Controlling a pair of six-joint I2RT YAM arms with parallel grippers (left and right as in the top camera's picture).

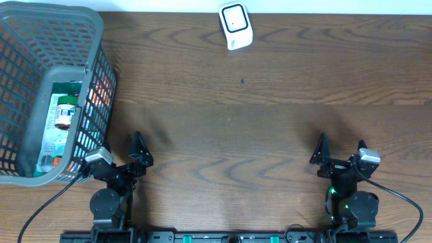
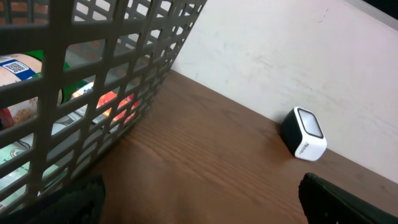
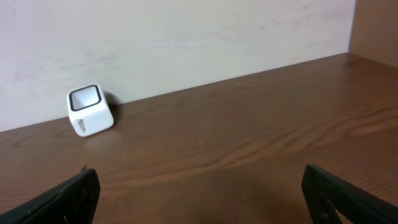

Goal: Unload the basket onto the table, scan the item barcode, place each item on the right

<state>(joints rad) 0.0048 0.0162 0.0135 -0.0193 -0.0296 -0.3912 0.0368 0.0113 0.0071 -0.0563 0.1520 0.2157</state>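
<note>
**Item:** packaged goods (image 1: 65, 111), lying at the bottom of the grey mesh basket (image 1: 47, 40) on the left of the wooden table (image 1: 223, 135). They are well apart from the white cube barcode scanner (image 1: 235, 25) by the far wall.

**Handling (our judgement):** light. We see one small stiff container among flat, slick packets. We would grip it across the body from above, leaving its label clear.

**Markings:** a square code label (image 2: 12, 65) shows through the mesh. We cannot read it, nor the lettering on the scanner's side.

**Left gripper (image 2: 205, 208), right gripper (image 3: 199, 199):** both jaws spread wide, holding nothing.
</note>
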